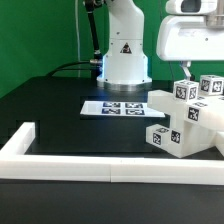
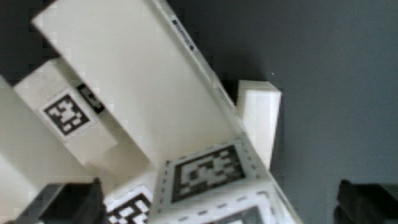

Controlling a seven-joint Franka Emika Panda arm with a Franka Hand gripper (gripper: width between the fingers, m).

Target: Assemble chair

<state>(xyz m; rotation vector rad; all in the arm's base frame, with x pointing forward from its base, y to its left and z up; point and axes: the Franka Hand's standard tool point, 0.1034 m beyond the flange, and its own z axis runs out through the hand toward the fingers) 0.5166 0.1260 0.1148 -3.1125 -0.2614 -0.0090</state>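
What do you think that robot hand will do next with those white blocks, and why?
Probably lower and close on a white part. The gripper hangs open right above the chair parts, its dark fingertips either side of tagged pieces, holding nothing. Which piece it is aiming for, I cannot tell.

Exterior view faces the robot base; wrist view seemingly hugs chair parts [image 2: 160, 110].

The chair parts [image 1: 185, 115] sit at the exterior view's right, behind the border rail [image 1: 90, 158], with the marker board [image 1: 115, 107] leftward.
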